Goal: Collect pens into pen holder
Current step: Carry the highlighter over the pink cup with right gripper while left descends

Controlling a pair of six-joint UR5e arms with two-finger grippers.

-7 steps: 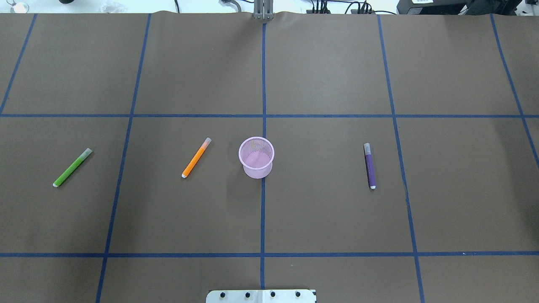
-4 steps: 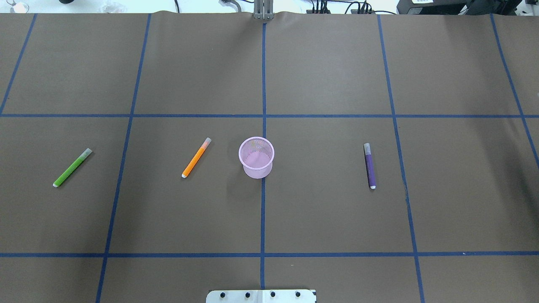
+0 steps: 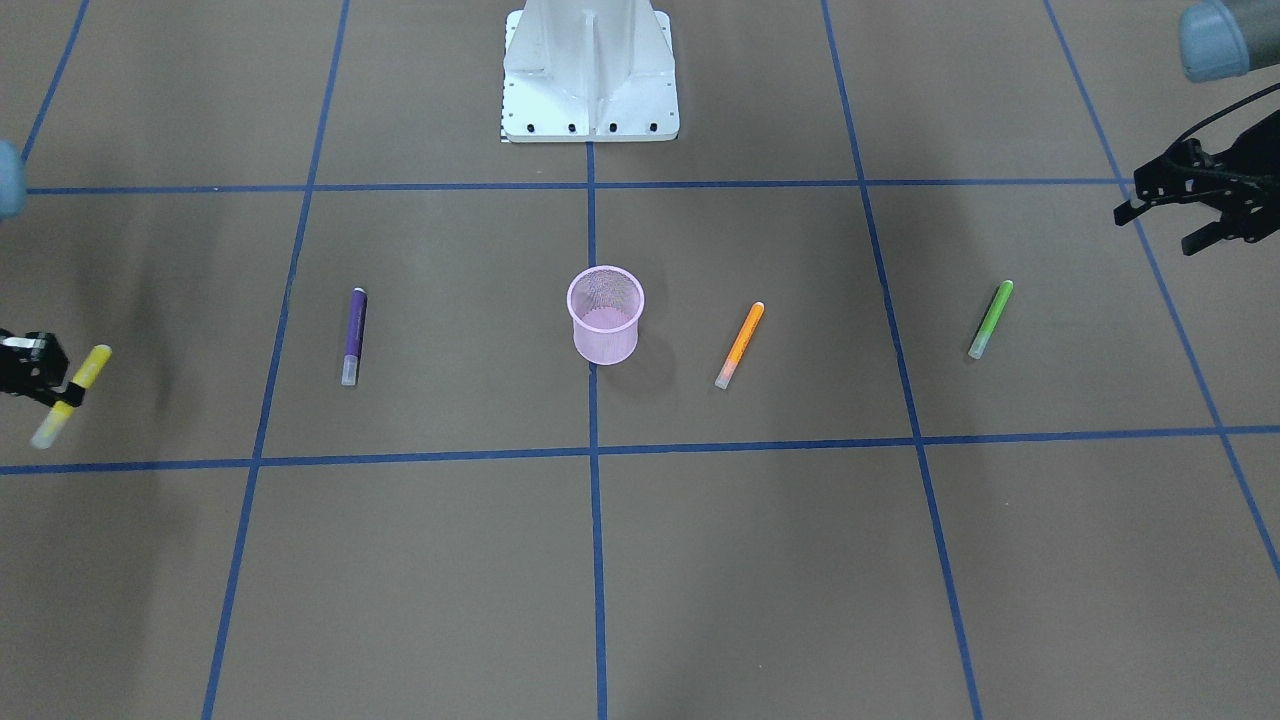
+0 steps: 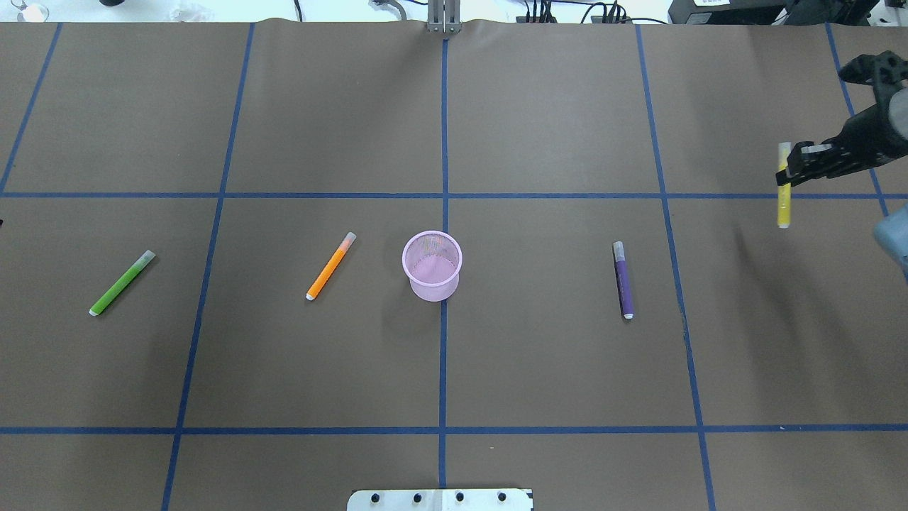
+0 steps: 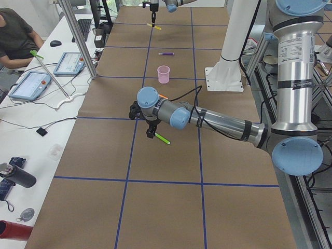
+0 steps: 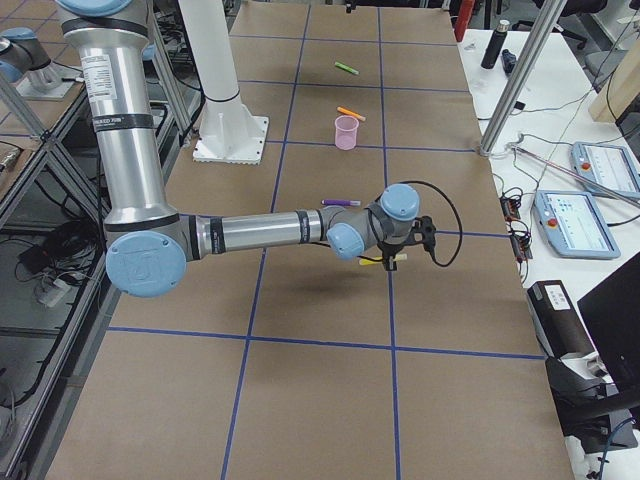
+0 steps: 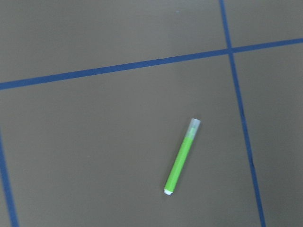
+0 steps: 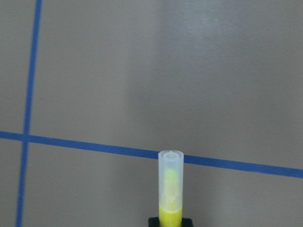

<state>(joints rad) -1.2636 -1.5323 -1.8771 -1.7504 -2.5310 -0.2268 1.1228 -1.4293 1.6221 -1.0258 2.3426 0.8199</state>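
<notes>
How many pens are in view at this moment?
4. The green pen, orange pen and purple pen lie on the table outside the pen holder; the yellow pen is clamped in the right gripper. The holder looks empty.

On the brown, blue-gridded bench point(image 4: 553, 106): pink wire-mesh cup point(image 4: 433, 289) upright; orange marker point(image 4: 330, 266), green marker point(image 4: 121, 282), purple marker point(image 4: 623, 279) lying flat.

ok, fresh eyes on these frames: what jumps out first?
The right gripper, far out on its own side, is shut on the yellow pen and holds it in the air. The pink pen holder stands in the middle with the orange pen, green pen and purple pen lying flat either side of it; the left gripper hangs open near the green one.
</notes>
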